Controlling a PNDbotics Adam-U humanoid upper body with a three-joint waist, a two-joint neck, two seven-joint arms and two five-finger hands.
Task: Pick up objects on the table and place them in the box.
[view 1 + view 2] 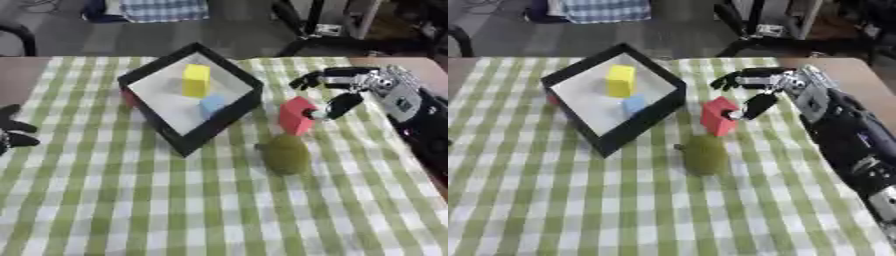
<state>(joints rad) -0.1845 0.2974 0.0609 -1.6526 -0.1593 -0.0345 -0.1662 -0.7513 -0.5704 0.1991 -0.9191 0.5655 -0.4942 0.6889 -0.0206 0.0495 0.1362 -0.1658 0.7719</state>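
A black box [229, 116] with a white floor stands tilted on the green-checked cloth; a yellow block [196, 80] and a light blue block [211, 105] lie inside it. Just right of the box is a red block [296, 116], tilted. My right hand [385, 85] reaches in from the right, its fingers [308, 80] stretched straight above the block and its thumb tip touching the block's right side. I cannot tell whether the block rests on the cloth. A round olive-green object [284, 154] lies in front of the red block. My left hand [12, 132] is held open above the table at the left edge.
Something red [129, 98] peeks out under the box's left edge. The table [19, 70] shows brown wood at its far corners. Beyond it stand chair legs and a checked cloth on the floor. The near half of the tablecloth [175, 210] is bare.
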